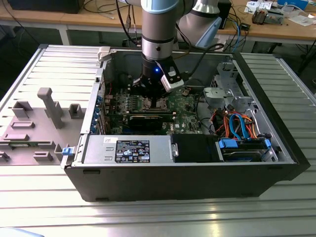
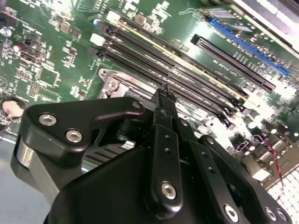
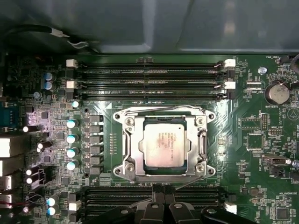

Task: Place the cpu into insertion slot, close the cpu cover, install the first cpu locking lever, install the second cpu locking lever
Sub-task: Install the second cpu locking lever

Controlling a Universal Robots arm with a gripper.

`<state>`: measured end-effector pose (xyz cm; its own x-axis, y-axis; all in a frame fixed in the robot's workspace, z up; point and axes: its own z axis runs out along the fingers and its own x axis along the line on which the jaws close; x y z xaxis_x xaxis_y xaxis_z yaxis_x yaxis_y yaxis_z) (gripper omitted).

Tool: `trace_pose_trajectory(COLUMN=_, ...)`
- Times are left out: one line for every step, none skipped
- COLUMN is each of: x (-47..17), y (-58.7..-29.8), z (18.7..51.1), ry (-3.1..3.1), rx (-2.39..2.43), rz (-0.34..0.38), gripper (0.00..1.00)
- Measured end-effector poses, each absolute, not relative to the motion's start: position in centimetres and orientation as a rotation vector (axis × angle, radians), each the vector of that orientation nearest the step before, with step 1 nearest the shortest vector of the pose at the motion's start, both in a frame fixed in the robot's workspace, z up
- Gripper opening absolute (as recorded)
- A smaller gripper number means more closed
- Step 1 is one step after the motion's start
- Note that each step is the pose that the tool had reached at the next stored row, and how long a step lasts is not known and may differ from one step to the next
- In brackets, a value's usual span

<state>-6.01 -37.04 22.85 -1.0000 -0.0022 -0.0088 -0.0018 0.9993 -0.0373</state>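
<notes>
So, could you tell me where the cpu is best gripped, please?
By two opposite edges, straight from above: the cpu lies flat in the insertion slot, top face up. The cpu cover frames it closely, so those edges probably offer little purchase.

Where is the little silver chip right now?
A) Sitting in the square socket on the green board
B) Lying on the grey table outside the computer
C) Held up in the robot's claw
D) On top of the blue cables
A: in the first wrist view the chip lies flat in the socket, with the metal cover framing it.
</notes>
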Motion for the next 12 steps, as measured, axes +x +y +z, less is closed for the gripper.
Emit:
trace_pose_trajectory(x=-6.2, y=-37.1, z=22.8, ry=3.132, rx=-0.003, rz=-0.058, gripper=0.11)
trace_pose_trajectory(x=-6.4, y=-37.1, z=22.8, ry=3.132, rx=-0.003, rz=-0.057, gripper=0.11)
trace_pose_trajectory(x=-6.7, y=-37.2, z=22.8, ry=3.132, rx=-0.003, rz=-0.057, gripper=0.11)
trace_pose_trajectory(x=-7.0, y=-37.3, z=22.8, ry=3.132, rx=-0.003, rz=-0.056, gripper=0.11)
trace_pose_trajectory(x=-7.2, y=-37.3, z=22.8, ry=3.132, rx=-0.004, rz=-0.056, gripper=0.11)
trace_pose_trajectory(x=-7.4, y=-37.4, z=22.8, ry=3.132, rx=-0.004, rz=-0.056, gripper=0.11)
trace_pose_trajectory(x=-7.6, y=-37.5, z=22.9, ry=3.132, rx=-0.004, rz=-0.055, gripper=0.11)
trace_pose_trajectory(x=-7.8, y=-37.5, z=22.8, ry=3.132, rx=-0.004, rz=-0.055, gripper=0.11)
trace_pose_trajectory(x=-7.9, y=-37.6, z=22.8, ry=3.132, rx=-0.005, rz=-0.054, gripper=0.11)
trace_pose_trajectory(x=-8.2, y=-37.7, z=22.8, ry=3.132, rx=-0.008, rz=-0.054, gripper=0.11)
trace_pose_trajectory(x=-8.4, y=-37.7, z=22.8, ry=3.132, rx=-0.012, rz=-0.053, gripper=0.11)
trace_pose_trajectory(x=-8.6, y=-37.7, z=22.8, ry=3.132, rx=-0.016, rz=-0.052, gripper=0.11)
